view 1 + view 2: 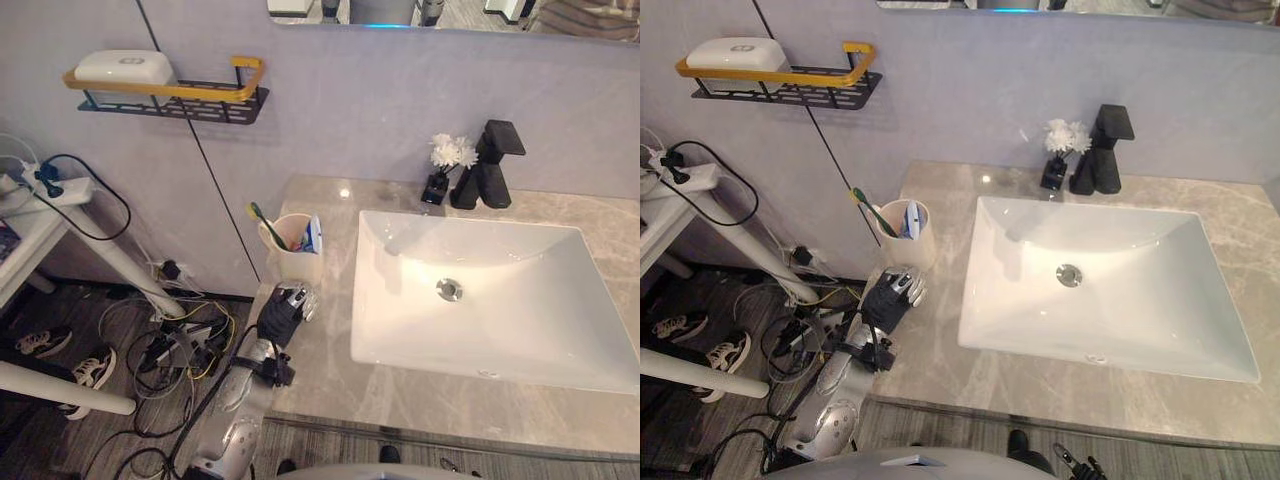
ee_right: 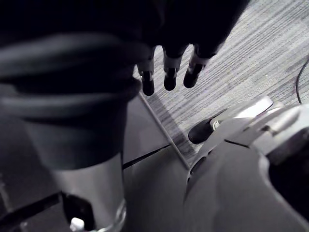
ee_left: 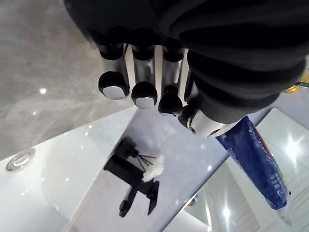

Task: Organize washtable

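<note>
Looking down at the washtable [image 1: 320, 372], we find the left hand [image 1: 283, 312] resting on the marble top at its left edge, just in front of the cream cup [image 1: 300, 262]. The cup stands near the back left corner of the white basin [image 1: 520, 330]. It holds a green toothbrush [image 1: 264, 224] leaning out to the left and a blue toothpaste tube [image 3: 256, 164] standing upright.

In its own wrist view the left hand's fingers [image 3: 145, 94] sit side by side and bent inward, with the thumb tucked close. We see nothing caught between them. Whether the knuckles actually touch the cup's base we cannot tell from the head views; they are at least very close.

Behind the basin stands a black faucet [image 1: 490, 165], with a small black vase of white flowers [image 1: 452, 152] just to its left. A wall shelf [image 1: 200, 100] with a yellow rail carries a white soap box [image 1: 122, 67].

The right hand [image 2: 169, 72] hangs over grey floor [image 2: 251, 58], fingers loose and straight, holding nothing.
</note>
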